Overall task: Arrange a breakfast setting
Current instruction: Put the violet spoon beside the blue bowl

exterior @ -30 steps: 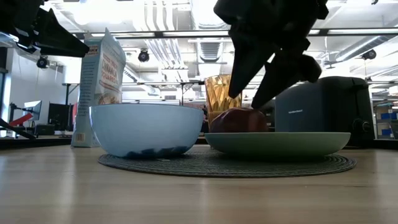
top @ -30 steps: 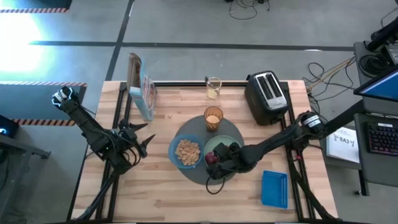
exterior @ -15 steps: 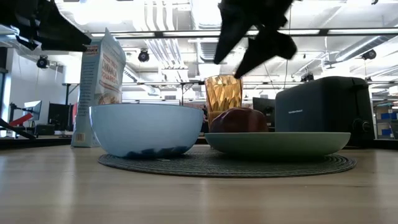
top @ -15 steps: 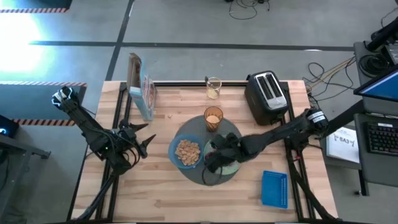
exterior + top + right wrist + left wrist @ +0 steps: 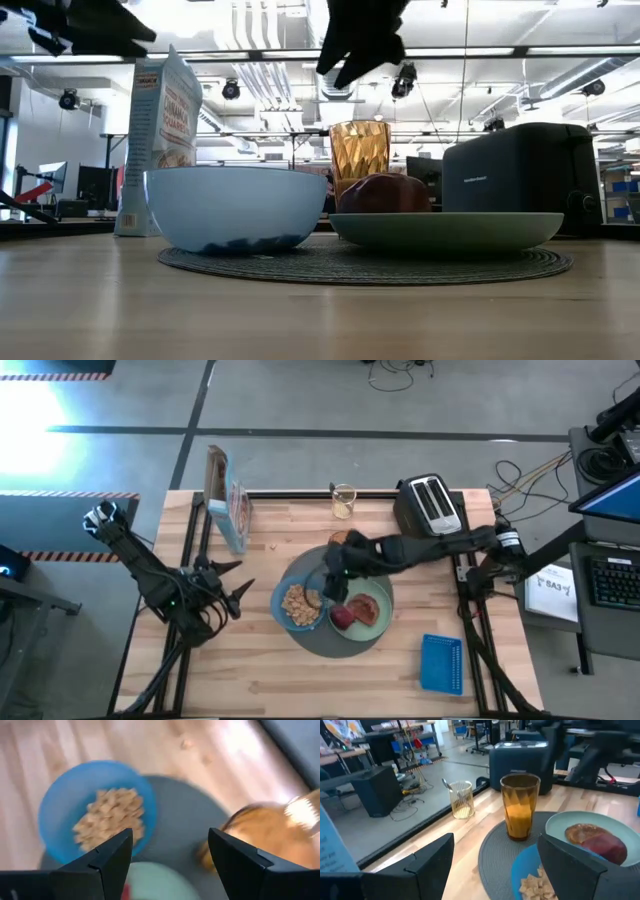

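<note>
The right gripper [image 5: 333,573] hangs empty with fingers spread above the dark mat [image 5: 318,640], between the blue bowl [image 5: 298,603] and the orange drink [image 5: 520,806]. The left gripper [image 5: 238,593], also spread, waits well aside.

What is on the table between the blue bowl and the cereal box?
Only bare wood, a few pale crumbs and some mat edge separate the blue bowl and cereal box, in the high view.

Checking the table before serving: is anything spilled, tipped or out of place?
A few pale cereal crumbs lie loose on the wooden table, between the upright blue cereal box and the round dark-grey mat. The small blue bowl, pale green plate and amber glass of orange drink stand level.
</note>
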